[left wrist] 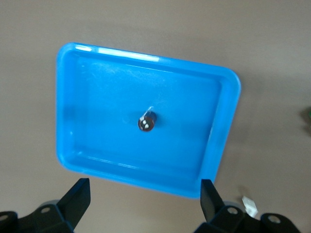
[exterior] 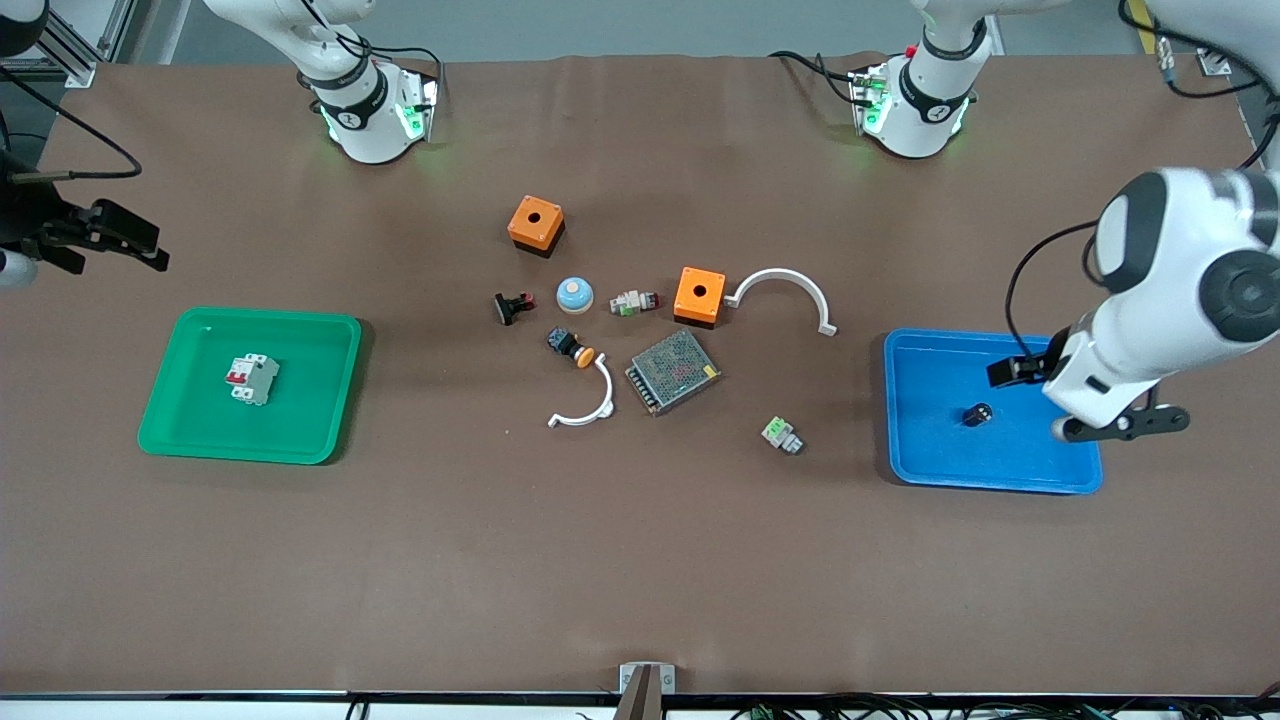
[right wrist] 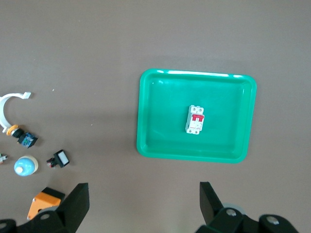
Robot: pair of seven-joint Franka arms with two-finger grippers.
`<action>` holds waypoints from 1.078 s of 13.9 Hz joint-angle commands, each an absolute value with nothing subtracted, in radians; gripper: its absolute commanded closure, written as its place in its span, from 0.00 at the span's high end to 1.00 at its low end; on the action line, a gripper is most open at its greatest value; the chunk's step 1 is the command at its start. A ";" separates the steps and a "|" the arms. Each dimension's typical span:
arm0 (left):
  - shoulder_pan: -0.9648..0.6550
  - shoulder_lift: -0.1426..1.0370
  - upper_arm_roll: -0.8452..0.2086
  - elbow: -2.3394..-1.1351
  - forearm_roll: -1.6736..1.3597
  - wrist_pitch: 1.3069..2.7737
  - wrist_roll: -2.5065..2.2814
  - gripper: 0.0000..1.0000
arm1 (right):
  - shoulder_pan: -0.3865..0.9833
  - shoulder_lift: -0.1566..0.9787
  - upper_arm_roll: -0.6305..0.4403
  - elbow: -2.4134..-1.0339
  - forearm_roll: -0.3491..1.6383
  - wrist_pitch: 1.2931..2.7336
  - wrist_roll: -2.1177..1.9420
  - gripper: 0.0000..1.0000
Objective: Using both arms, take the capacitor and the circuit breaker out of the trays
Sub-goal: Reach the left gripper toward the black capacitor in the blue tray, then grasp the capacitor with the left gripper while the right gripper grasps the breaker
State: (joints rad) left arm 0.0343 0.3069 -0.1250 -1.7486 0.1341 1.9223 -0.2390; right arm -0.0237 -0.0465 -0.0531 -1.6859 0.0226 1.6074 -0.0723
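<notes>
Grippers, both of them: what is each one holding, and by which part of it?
Nothing is held. The left gripper hangs open over the blue tray, where the capacitor lies; the right gripper is open, the breaker in the green tray.

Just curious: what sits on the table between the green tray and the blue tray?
A cluster of loose parts: two orange boxes, a mesh power supply, push-buttons, white arcs. The front view shows it.

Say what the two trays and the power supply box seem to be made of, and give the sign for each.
Green tray: likely moulded plastic, glossy; light glints along its rounded rim.
Blue tray: the same look, smooth and shiny with bright streaks on its rim.
Power supply box: probably sheet metal, dull silver-grey, with a fine perforated mesh over its top.
</notes>
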 commanded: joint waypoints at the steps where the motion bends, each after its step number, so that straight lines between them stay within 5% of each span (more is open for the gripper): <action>1: 0.069 0.311 -0.129 -1.885 0.149 2.093 -0.249 1.00 | -0.084 0.066 -0.048 -1.652 0.029 1.656 -0.087 1.00; 5: 0.123 0.437 -0.130 -1.907 0.150 2.242 -0.239 1.00 | -0.133 0.211 -0.049 -1.661 0.017 1.797 -0.097 1.00; 11: 0.130 0.538 -0.129 -1.894 0.153 2.318 -0.235 0.97 | -0.199 0.210 -0.048 -2.064 0.021 2.214 -0.100 1.00; 15: 0.130 0.572 -0.127 -1.888 0.155 2.329 -0.230 0.79 | -0.212 0.251 -0.046 -2.276 0.023 2.583 -0.101 1.00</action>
State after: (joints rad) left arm 0.1273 0.5536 -0.1246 -1.9054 0.1343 2.3217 -0.2342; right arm -0.1951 0.2643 -0.0608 -2.1863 0.0224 2.4740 -0.0903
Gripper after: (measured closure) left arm 0.163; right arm 0.000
